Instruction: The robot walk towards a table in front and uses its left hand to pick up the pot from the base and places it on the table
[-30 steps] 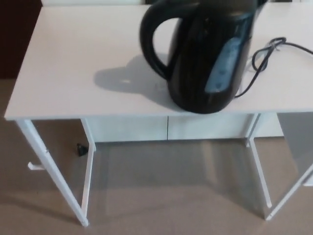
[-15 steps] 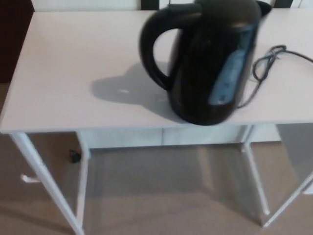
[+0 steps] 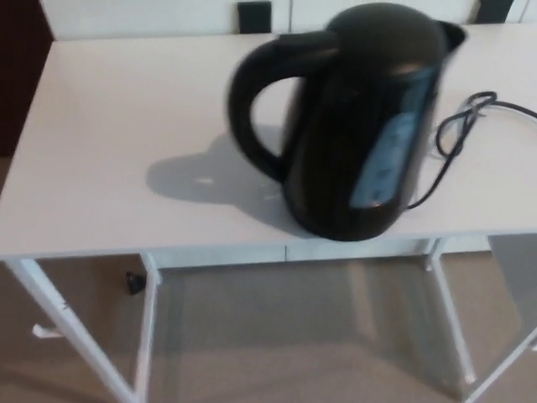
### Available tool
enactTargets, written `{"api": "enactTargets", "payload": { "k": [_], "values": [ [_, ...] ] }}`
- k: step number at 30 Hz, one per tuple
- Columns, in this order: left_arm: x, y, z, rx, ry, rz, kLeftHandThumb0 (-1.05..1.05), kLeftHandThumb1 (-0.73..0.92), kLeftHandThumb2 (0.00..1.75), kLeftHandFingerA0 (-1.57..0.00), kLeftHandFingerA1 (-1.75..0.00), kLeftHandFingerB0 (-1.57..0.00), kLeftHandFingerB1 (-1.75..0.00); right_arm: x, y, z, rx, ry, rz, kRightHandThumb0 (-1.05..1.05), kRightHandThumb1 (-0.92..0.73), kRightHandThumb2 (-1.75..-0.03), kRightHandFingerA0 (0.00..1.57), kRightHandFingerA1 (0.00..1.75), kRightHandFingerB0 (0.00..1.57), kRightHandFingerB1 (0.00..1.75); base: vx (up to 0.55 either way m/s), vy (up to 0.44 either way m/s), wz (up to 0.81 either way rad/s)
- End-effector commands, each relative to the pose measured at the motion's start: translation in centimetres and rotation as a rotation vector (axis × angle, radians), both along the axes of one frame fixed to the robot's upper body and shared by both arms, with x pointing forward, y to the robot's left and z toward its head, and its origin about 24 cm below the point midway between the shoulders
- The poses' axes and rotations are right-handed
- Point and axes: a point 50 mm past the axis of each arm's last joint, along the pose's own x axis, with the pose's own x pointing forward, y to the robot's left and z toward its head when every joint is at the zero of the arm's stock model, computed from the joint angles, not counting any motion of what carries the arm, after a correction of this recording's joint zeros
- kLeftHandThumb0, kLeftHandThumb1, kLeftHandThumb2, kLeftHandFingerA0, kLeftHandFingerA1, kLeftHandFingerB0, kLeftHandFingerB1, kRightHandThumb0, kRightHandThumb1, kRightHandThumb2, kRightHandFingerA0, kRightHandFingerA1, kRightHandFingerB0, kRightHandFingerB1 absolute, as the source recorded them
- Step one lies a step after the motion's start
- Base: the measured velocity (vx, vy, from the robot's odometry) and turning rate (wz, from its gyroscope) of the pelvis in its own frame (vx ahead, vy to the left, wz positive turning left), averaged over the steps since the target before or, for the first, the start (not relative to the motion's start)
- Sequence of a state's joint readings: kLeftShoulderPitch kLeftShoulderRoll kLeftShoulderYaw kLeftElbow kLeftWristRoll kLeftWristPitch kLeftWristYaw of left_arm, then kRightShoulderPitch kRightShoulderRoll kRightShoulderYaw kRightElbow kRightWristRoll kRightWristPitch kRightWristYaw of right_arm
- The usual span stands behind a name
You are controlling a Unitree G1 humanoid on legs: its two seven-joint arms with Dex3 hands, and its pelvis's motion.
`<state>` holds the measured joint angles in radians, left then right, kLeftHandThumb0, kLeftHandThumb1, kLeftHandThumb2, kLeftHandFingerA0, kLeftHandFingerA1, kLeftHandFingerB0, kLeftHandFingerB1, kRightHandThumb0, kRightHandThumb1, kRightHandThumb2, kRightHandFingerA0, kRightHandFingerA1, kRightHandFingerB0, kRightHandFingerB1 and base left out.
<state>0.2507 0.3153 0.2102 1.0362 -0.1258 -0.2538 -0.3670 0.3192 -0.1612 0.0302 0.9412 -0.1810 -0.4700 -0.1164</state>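
Note:
A black electric kettle (image 3: 361, 126), the pot of the task, stands upright near the front edge of a white table (image 3: 126, 134). Its looped handle (image 3: 247, 105) points to the picture's left and its spout to the upper right. A bluish water window runs down its front side. Its base is hidden under it. No part of either hand or arm shows in the head view.
A black power cord (image 3: 457, 134) curls on the tabletop to the right of the kettle and runs off the right edge. White table legs (image 3: 147, 336) stand on a beige carpet below. A dark panel lies at the far left.
The whole picture has shifted: the table and kettle sit lower and larger in the frame, so the camera has moved closer. The kettle has not moved on the table.

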Motion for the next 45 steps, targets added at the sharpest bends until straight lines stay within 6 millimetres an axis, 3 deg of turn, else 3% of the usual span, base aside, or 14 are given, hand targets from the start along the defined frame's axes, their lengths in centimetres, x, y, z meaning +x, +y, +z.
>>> {"api": "enactTargets", "payload": {
  "k": [1,3,6,7,9,13,14,16,17,34,35,39,44,45],
  "values": [
    [0.5,0.4,0.2,0.008,-0.009,0.003,-0.41,0.44,0.67,-0.41,-0.43,-0.32,-0.39,0.4,-0.6,0.2,-0.017,0.004,-0.003,0.06,-0.84,-0.65,0.17,0.34,0.10,0.29,0.00,0.000,0.00],
    [0.4,0.5,0.3,0.000,-0.014,0.001,-0.35,0.53,0.56,-0.43,-0.34,-0.36,-0.32,0.3,-0.6,0.2,-0.017,0.006,0.000,0.06,-0.84,-0.65,0.18,0.35,0.11,0.30,0.06,-0.131,0.00],
    [0.3,0.5,0.3,-0.002,-0.012,-0.006,-0.43,0.45,0.68,-0.40,-0.43,-0.33,-0.40,0.3,-0.5,0.2,-0.014,0.003,0.004,0.06,-0.84,-0.65,0.18,0.35,0.11,0.30,0.03,-0.059,-0.01],
    [0.3,0.5,0.4,0.000,-0.017,-0.002,-0.33,0.53,0.56,-0.47,-0.36,-0.38,-0.33,0.3,-0.4,0.1,-0.014,0.008,-0.001,0.05,-0.84,-0.65,0.19,0.35,0.11,0.30,0.00,0.000,0.00],
    [0.3,0.5,0.4,0.005,-0.020,-0.006,-0.42,0.45,0.67,-0.41,-0.43,-0.35,-0.41,0.4,-0.4,0.1,-0.012,0.001,0.002,0.07,-0.84,-0.65,0.20,0.36,0.11,0.31,0.01,0.026,-0.04],
    [0.7,0.6,0.5,-0.002,-0.023,0.013,-0.33,0.52,0.56,-0.43,-0.34,-0.38,-0.33,0.6,-0.2,0.1,-0.006,-0.003,0.003,0.07,-0.84,-0.65,0.19,0.36,0.11,0.30,0.04,0.082,0.01],
    [0.9,0.6,0.5,0.009,-0.018,0.008,-0.41,0.45,0.67,-0.41,-0.42,-0.36,-0.41,0.7,-0.2,0.1,-0.006,-0.005,0.000,0.08,-0.84,-0.65,0.19,0.36,0.11,0.31,0.05,0.079,0.22],
    [1.0,0.7,0.6,0.016,-0.018,-0.002,-0.33,0.52,0.56,-0.48,-0.36,-0.38,-0.33,0.7,-0.2,0.1,-0.007,-0.006,0.003,0.06,-0.84,-0.65,0.19,0.36,0.11,0.30,0.21,0.132,-0.13],
    [1.0,0.7,0.6,0.008,-0.022,-0.002,-0.40,0.46,0.66,-0.42,-0.42,-0.35,-0.40,0.7,-0.2,0.0,-0.012,0.002,-0.002,0.05,-0.84,-0.65,0.19,0.35,0.12,0.30,0.08,0.157,0.06],
    [1.2,1.0,0.9,0.017,-0.011,-0.038,-0.41,0.47,0.68,-0.41,-0.42,-0.36,-0.41,0.9,0.0,0.0,-0.008,0.002,0.017,0.04,-0.86,-0.66,0.20,0.37,0.12,0.31,0.01,0.010,0.02],
    [1.2,1.0,0.9,0.018,-0.009,-0.039,-0.34,0.54,0.57,-0.45,-0.35,-0.38,-0.33,0.9,0.1,0.0,-0.002,0.004,0.011,0.04,-0.86,-0.66,0.19,0.36,0.12,0.31,0.00,0.000,0.00],
    [1.3,0.9,0.8,0.006,-0.024,0.004,-0.32,0.53,0.56,-0.46,-0.35,-0.42,-0.34,1.1,0.2,0.2,-0.006,-0.008,0.030,0.04,-0.87,-0.66,0.19,0.36,0.12,0.31,0.00,0.000,0.00],
    [2.8,-1.2,2.8,-0.239,-0.192,-0.110,-0.37,0.44,0.63,-0.42,-0.41,-0.34,-0.38,1.6,0.4,0.2,-0.007,-0.011,0.035,0.02,-0.87,-0.66,0.18,0.36,0.13,0.31,0.00,0.000,0.00],
    [3.1,-1.8,3.7,-0.288,-0.230,-0.182,-0.33,0.55,0.59,-0.36,-0.35,-0.29,-0.32,1.7,0.3,0.3,-0.014,-0.011,0.046,0.02,-0.87,-0.66,0.19,0.36,0.13,0.31,0.00,0.000,0.00]
  ]
}}
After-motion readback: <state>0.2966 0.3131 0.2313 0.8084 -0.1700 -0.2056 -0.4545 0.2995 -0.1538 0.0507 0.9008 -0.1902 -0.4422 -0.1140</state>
